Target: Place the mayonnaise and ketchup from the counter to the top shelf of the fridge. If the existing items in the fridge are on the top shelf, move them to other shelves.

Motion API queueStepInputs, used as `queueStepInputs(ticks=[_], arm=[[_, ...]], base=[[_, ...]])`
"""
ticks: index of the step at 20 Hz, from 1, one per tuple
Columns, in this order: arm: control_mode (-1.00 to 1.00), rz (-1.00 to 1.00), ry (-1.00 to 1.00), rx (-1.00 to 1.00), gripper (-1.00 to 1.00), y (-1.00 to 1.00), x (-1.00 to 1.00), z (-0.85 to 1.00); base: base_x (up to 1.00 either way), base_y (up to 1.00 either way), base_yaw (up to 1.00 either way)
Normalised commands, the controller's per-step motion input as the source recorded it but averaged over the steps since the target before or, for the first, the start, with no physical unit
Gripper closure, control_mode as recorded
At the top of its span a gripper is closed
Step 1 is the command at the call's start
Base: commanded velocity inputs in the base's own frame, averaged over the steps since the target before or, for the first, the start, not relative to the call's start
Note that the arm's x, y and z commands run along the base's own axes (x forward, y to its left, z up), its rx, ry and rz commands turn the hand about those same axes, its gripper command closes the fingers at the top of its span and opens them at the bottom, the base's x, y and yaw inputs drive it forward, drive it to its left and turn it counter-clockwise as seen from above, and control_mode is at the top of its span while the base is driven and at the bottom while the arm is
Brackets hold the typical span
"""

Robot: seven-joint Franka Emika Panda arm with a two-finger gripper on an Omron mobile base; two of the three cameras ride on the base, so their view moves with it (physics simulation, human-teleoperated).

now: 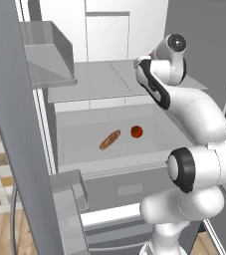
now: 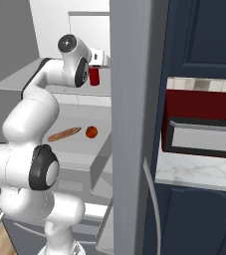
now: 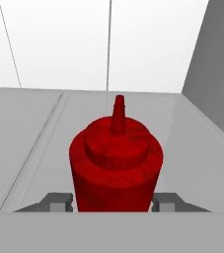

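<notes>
The ketchup, a red squeeze bottle, stands upright between my gripper's jaws, which sit against its two sides. In the right base view the ketchup hangs under the hand at the right part of the top shelf inside the fridge; whether its base rests on the shelf is hidden. The top shelf runs pale grey behind the bottle. The existing items, a red ball and a brown loaf, lie on the shelf below. The mayonnaise is out of view.
The open fridge door rises close to the right of the arm. A door bin juts out at the left. Past the door are the marbled counter and a red oven front. A drawer sits under the lower shelf.
</notes>
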Motion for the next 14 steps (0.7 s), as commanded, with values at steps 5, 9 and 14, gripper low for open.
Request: queueStepInputs(ticks=[5, 9, 14], arm=[[-1.00, 0.00, 0.00, 0.00, -1.00, 0.00, -0.11, 0.00], [-1.00, 0.00, 0.00, 0.00, -1.00, 0.00, -0.26, 0.02], [-1.00, 0.00, -0.01, 0.00, -1.00, 0.00, -0.74, 0.17]], base=[[0.00, 0.00, 0.00], [0.00, 0.00, 0.00], [0.00, 0.00, 0.00]])
